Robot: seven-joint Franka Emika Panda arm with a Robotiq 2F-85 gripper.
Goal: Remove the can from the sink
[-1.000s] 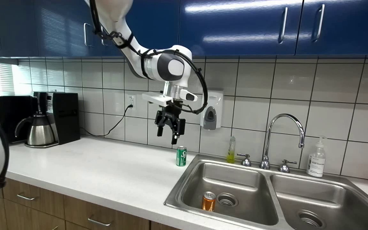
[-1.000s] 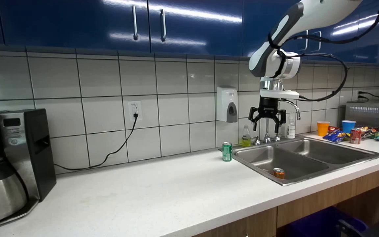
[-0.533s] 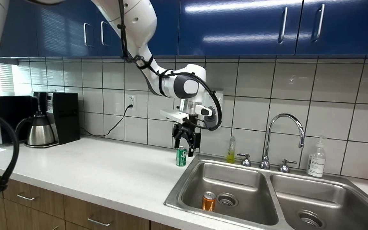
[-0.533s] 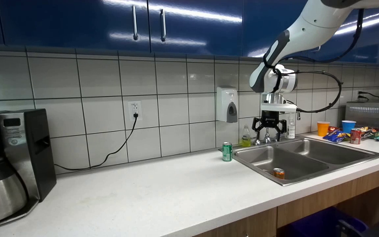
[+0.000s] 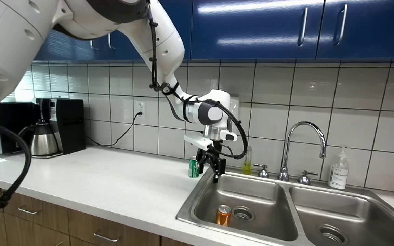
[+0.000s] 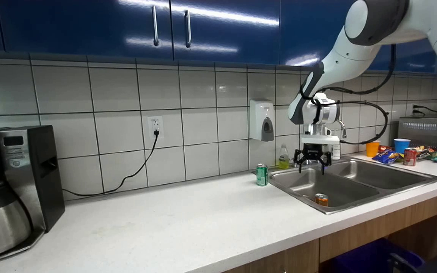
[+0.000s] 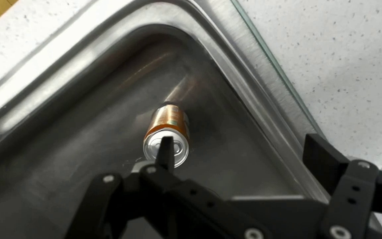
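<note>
Jaws: parted, empty; pre-grasp, I'd say.
Can point(image 5: 223, 216): below jaws, off-center, in sink point(image 5: 293, 212).
Jaws next: should center over it, lower.

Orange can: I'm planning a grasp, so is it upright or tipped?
Upright: in an exterior view, the orange can stands in the sink, silvery top facing up.

Arm point(image 6: 349, 57) bent, gripper point(image 6: 311, 170) pointing down, 2 fingers point(image 7: 323, 162) spread apart
</note>
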